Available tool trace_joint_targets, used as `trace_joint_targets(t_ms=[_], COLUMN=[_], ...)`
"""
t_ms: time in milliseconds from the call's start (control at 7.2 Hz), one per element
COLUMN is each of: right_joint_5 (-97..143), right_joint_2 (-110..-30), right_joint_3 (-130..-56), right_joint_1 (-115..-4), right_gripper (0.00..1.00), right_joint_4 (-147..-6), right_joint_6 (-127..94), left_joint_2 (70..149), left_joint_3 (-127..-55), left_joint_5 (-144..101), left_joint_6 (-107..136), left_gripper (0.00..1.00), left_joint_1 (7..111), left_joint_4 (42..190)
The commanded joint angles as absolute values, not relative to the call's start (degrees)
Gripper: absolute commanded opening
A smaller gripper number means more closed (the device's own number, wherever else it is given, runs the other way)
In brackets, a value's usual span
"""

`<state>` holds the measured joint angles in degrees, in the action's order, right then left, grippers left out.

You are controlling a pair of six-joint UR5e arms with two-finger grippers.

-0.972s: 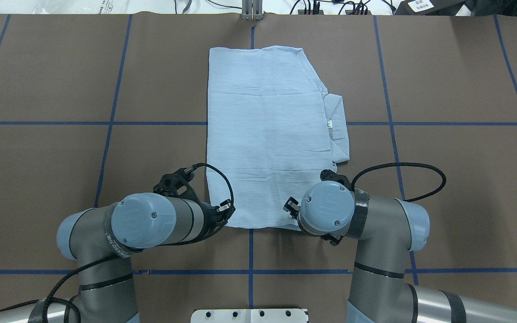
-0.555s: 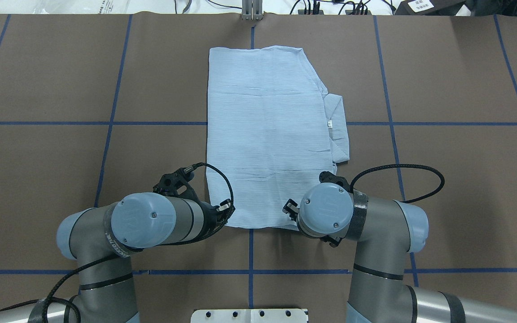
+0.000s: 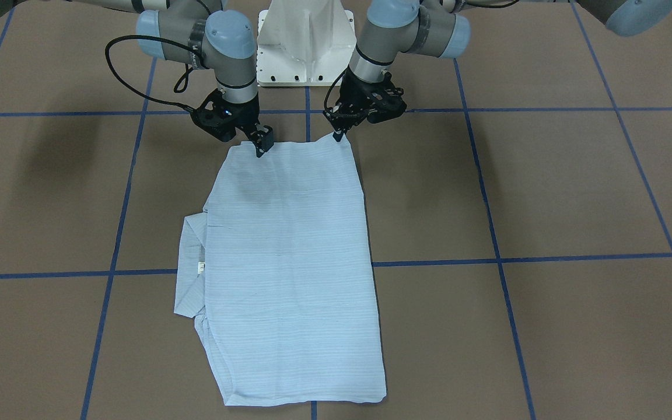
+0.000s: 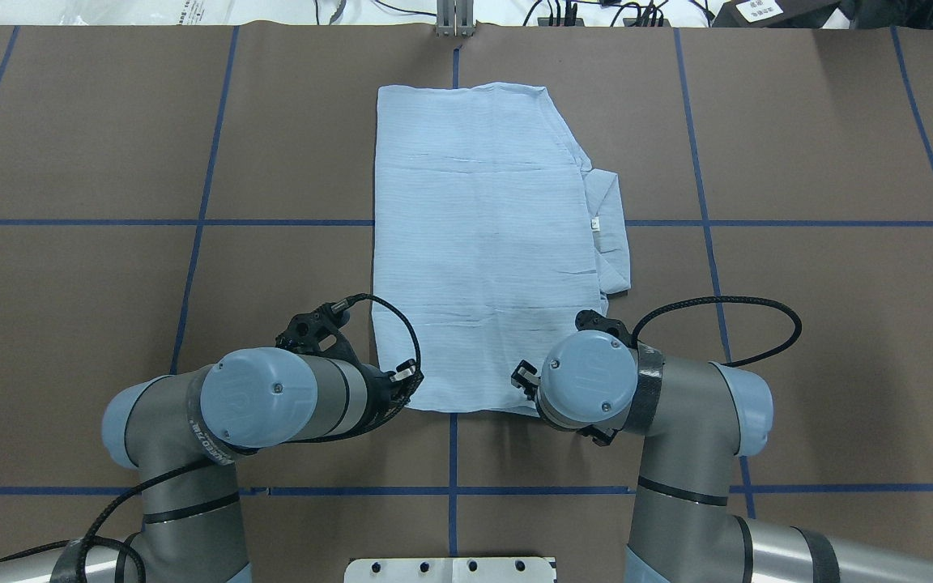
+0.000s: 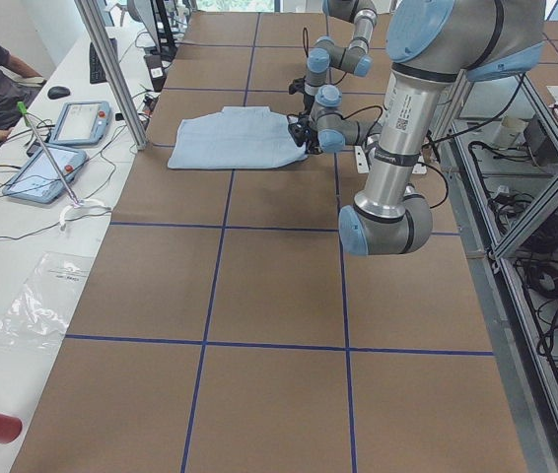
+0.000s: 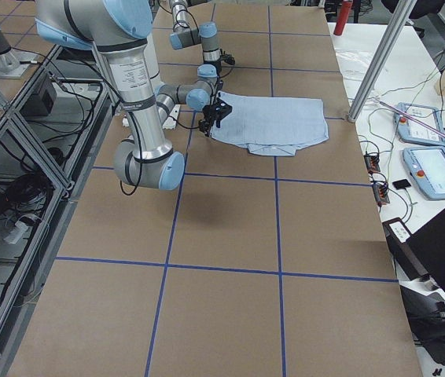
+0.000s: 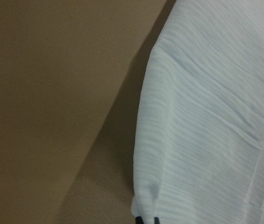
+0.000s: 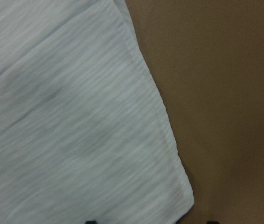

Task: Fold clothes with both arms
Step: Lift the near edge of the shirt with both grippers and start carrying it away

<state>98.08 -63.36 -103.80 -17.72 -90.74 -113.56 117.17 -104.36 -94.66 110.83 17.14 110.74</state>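
- Lying flat in the middle of the counter [image 4: 823, 340], the shirt [image 4: 483, 243] forms a long rectangle running 12 to 6 o'clock in the overhead view. Its sleeves are out of sight, and the collar [image 4: 608, 227] pokes out on its 3 o'clock side.
- The left jaws, at the end of the left arm [image 4: 272, 397], sit at the shirt's 7 o'clock corner. The wrist view shows the two tips close together with the hem corner running into them, so I judge them closed on the cloth.
- The right jaws, on the right arm [image 4: 653, 389], hang over the 5 o'clock corner. Their wrist view shows the tips wide apart either side of it, open and gripping nothing.
- Both are at the near hem because, as I read it, the next fold carries that edge toward 12 o'clock. One corner each would keep such thin fabric taut and square.
- Lifting before the right jaws close could drag the hem askew.
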Motion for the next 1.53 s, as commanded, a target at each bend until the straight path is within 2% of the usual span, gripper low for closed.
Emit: trace_joint_targets(t_ms=[0, 278, 555, 972, 1388], right_joint_5=[98.09, 98.17, 98.17, 98.35, 98.0], right_joint_2=[-63.28, -63.28, -63.37, -63.28, -63.37], right_joint_3=[-103.8, -103.8, -103.8, -104.24, -107.91], right_joint_1=[-17.75, -17.67, -17.67, -17.84, -18.28], right_gripper=[0.47, 0.34, 0.32, 0.0, 0.0], right_joint_4=[-90.7, -90.7, -90.7, -89.65, -89.74], right_joint_6=[-113.47, -113.38, -113.47, -113.47, -114.25], left_joint_2=[117.16, 117.16, 117.16, 117.16, 117.16], left_joint_3=[-104.33, -104.33, -104.33, -104.33, -104.41], left_joint_5=[-94.75, -94.75, -94.75, -94.75, -94.92], left_joint_6=[110.83, 110.83, 110.83, 110.83, 110.83], left_gripper=[0.0, 0.0, 0.0, 0.0, 0.0], left_joint_1=[17.14, 17.14, 17.14, 17.14, 17.14], left_joint_4=[110.74, 110.74, 110.74, 110.74, 110.74])
